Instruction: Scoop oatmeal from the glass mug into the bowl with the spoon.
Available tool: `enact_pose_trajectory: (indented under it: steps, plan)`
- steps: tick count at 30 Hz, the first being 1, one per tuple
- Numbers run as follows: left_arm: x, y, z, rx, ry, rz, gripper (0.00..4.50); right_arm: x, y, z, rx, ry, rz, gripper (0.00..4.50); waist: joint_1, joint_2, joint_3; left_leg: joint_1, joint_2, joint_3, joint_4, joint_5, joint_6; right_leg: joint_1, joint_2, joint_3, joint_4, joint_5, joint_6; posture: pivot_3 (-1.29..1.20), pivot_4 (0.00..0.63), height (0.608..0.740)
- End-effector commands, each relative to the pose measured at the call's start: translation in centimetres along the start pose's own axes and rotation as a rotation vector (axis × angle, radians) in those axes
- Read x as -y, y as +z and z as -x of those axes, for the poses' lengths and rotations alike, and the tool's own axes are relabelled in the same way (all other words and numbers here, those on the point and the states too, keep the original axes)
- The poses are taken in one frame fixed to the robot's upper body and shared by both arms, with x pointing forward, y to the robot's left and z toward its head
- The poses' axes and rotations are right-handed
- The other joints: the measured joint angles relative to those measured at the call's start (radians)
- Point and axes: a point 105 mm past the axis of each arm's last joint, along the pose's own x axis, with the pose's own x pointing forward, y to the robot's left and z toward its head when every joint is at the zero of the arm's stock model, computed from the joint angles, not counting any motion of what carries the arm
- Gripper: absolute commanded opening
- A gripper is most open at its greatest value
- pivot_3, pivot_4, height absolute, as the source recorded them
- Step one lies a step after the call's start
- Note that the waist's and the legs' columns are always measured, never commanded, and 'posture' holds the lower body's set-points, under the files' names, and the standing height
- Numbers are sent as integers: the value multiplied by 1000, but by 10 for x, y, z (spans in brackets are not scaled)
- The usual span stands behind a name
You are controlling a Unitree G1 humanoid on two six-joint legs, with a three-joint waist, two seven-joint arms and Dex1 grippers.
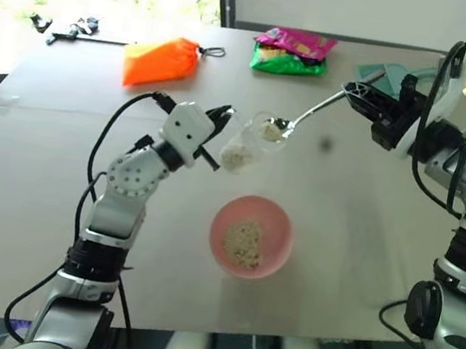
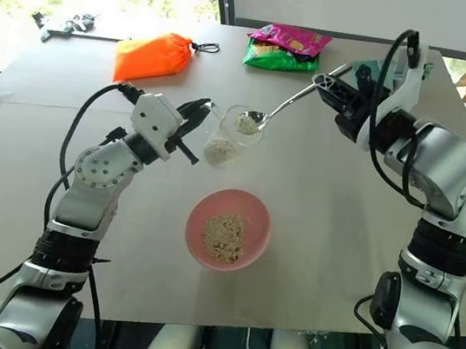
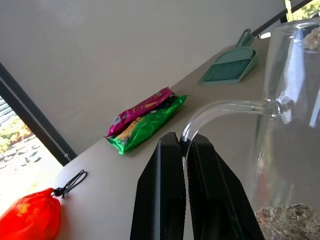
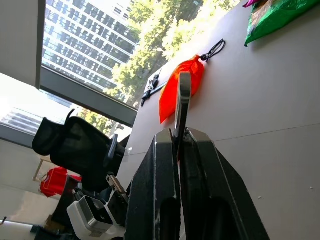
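Observation:
My left gripper (image 1: 218,133) is shut on the handle of the glass mug (image 1: 251,142), holding it tilted above the table with its mouth toward the right arm. Oatmeal (image 1: 234,157) lies in the mug's low end. My right gripper (image 1: 355,92) is shut on the thin handle of the silver spoon (image 1: 312,112). The spoon's small bowl sits at the mug's mouth with a heap of oats on it. The pink bowl (image 1: 284,217) stands on the table below the mug and holds a patch of oatmeal (image 1: 243,242). In the left wrist view the fingers (image 3: 165,190) pinch the clear handle.
An orange pouch (image 1: 160,60) and green and pink snack packets (image 1: 291,51) lie at the back of the table. A teal dustpan (image 1: 388,75) sits behind my right gripper. Small black tools (image 1: 71,27) lie at the far left corner.

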Motion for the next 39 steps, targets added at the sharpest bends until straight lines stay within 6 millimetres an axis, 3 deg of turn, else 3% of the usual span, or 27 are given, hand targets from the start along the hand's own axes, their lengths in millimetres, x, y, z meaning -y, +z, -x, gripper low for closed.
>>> enact_pose_trajectory:
  steps: [1, 15, 29, 39]
  plan:
    - [-7, 22, 3, 94, 12, -32, 40, -13, 7, 8, 47, 55, 13, 0, 0, 0, 0, 0, 0, 0, 0, 0, 0, 0, 0, 0, 0, 0, 0, 0, 150, 740]
    - [-2, 27, 6, 89, -22, -26, 40, -13, 4, 17, 29, 95, 60, 0, 0, 0, 0, 0, 0, 0, 0, 0, 0, 0, 0, 0, 0, 0, 0, 0, 150, 740]
    - [1, 10, 19, 57, -36, -5, 40, -20, -1, 21, 14, 156, 93, 0, 1, 0, 0, 0, 0, 0, 0, 0, 0, 0, 0, 0, 0, 0, 0, 0, 150, 740]
    - [-15, -12, 27, -13, 18, -11, 40, -28, -19, 36, -69, 256, 180, 0, 2, 0, 0, 0, 0, 0, 0, 0, 0, 0, 0, 0, 0, 0, 0, 0, 150, 740]
